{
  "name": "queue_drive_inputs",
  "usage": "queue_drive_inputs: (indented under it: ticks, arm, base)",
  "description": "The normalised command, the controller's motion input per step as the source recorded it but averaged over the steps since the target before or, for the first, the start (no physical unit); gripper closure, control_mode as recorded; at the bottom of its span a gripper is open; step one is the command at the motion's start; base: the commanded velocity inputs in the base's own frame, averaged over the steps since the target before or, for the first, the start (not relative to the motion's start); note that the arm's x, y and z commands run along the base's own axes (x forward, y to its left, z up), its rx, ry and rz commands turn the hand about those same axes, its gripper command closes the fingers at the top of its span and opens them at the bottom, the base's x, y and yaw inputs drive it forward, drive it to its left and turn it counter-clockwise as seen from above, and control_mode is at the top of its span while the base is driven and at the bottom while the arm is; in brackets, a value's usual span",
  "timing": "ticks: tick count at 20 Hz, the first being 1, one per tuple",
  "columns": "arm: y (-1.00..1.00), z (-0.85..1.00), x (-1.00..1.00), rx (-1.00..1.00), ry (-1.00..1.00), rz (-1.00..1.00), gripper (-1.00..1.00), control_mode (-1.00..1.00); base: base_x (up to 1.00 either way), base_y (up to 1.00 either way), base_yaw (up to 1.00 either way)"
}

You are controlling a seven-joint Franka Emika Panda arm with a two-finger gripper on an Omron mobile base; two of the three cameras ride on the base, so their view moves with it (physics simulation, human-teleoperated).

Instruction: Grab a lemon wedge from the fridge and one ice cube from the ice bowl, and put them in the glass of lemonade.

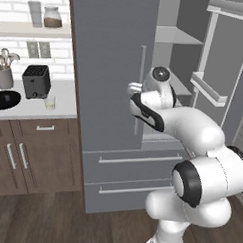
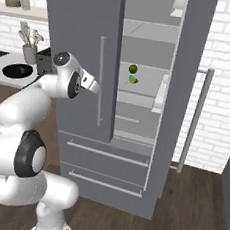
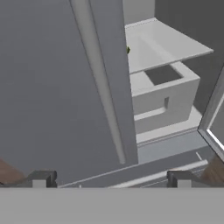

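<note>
From left to right, the ice bowl (image 1: 4,99) sat on the counter (image 1: 64,108) with the glass of lemonade (image 1: 50,102) just beside the toaster (image 1: 35,81), the fridge (image 1: 109,93) stood with its left door shut and its right door swung open, and the lemon wedge (image 2: 134,80) lay on an inner shelf below the dark round fruit (image 2: 133,68). The likeliest trouble was the arm clipping the shut door's edge or nudging the fruit, since the wedge lay deep beside it and small. The arm was folded, wrist raised before the shut door, the gripper (image 3: 111,178) spread wide and empty.
</note>
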Motion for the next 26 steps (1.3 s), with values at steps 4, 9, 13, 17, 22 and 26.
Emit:
queue_drive_inputs:
  ticks: [4, 9, 13, 17, 22, 26]
  arm:
    - [-0.01, 0.02, 0.30, 0.04, 0.18, 0.17, -1.00, -1.00]
    - [0.01, 0.00, 0.56, -0.03, 0.12, 0.11, -1.00, -1.00]
    - [-0.05, 0.00, 0.35, -0.09, -0.01, 0.00, -1.00, -1.00]
    - [-0.13, 0.00, 0.01, -0.08, -0.10, -0.07, -1.00, -1.00]
    - [0.00, -0.18, 0.24, -0.01, -0.01, 0.00, -1.00, -1.00]
    - [0.01, -0.37, 0.56, 0.00, 0.00, 0.00, -1.00, -1.00]
  base:
    - [0.00, 0.00, 0.00]
    - [0.00, 0.00, 0.00]
    - [0.00, 0.00, 0.00]
    - [0.00, 0.00, 0.00]
    - [0.00, 0.00, 0.00]
    - [0.00, 0.00, 0.00]
